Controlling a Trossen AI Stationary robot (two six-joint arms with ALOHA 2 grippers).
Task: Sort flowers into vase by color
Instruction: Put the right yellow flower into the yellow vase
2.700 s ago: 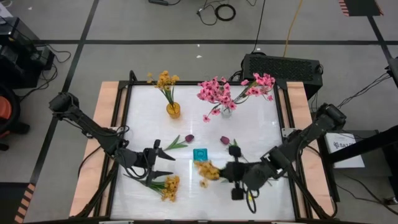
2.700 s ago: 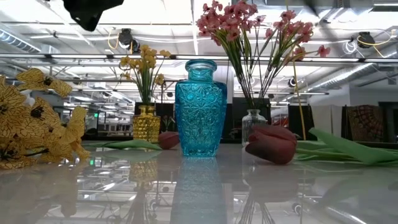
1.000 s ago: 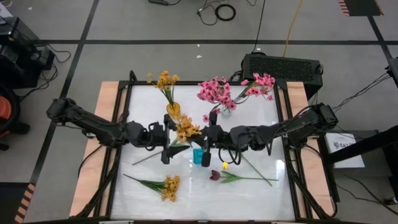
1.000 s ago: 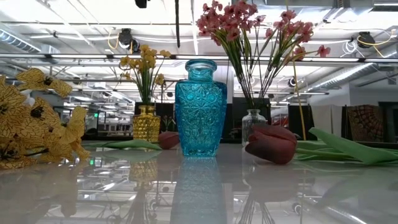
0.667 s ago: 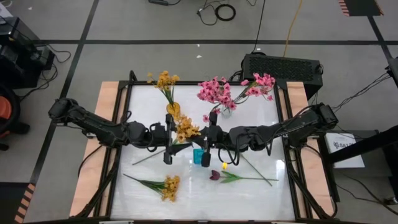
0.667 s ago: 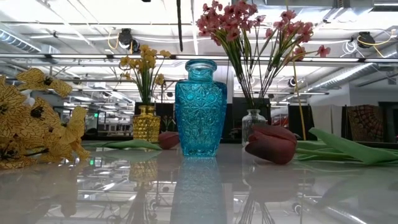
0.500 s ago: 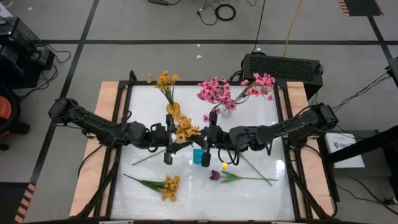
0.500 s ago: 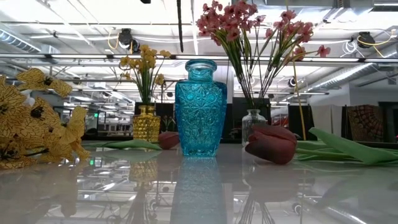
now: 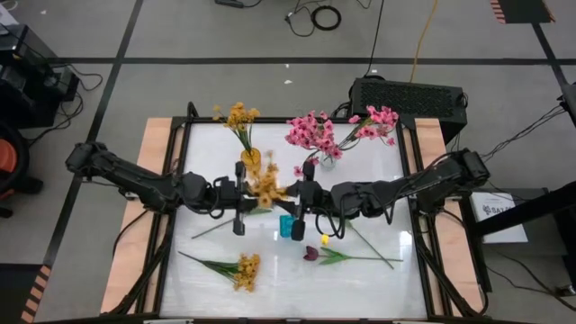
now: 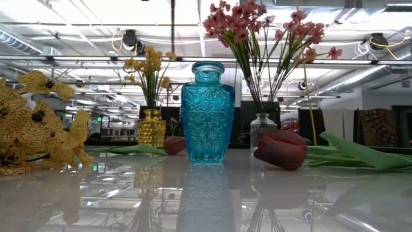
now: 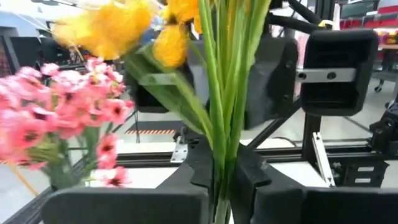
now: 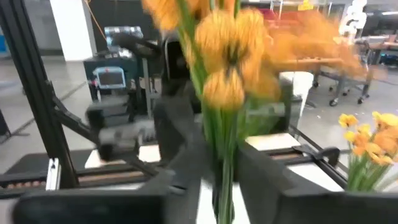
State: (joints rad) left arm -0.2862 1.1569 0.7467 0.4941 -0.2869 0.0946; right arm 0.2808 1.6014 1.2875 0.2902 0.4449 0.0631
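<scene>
Left gripper point(image 9: 239, 195) fingers point(image 11: 205, 163) clamped on the yellow sprig's point(image 9: 266, 187) stem, mid-frame above the bench point(image 9: 378, 279); right gripper point(image 9: 301, 200) fingers slightly apart around the same stem. Crowding them: blue vase point(image 9: 289, 225) just below, yellow vase point(image 9: 251, 159) and pink bouquet point(image 9: 317, 133) above. Maroon bud point(image 9: 310, 254) and second yellow sprig point(image 9: 244, 270) lie lower. Lower right stands bare.

Yellow sprig point(image 9: 266, 187) held mid-worktop, stem pinched. Second yellow sprig point(image 9: 241, 270) flat, near left. Maroon bud point(image 9: 310, 254) flat, near centre. Yellow bunch point(image 9: 238, 117) in amber vase, pink bunch point(image 9: 335, 129) in clear vase, far side.
</scene>
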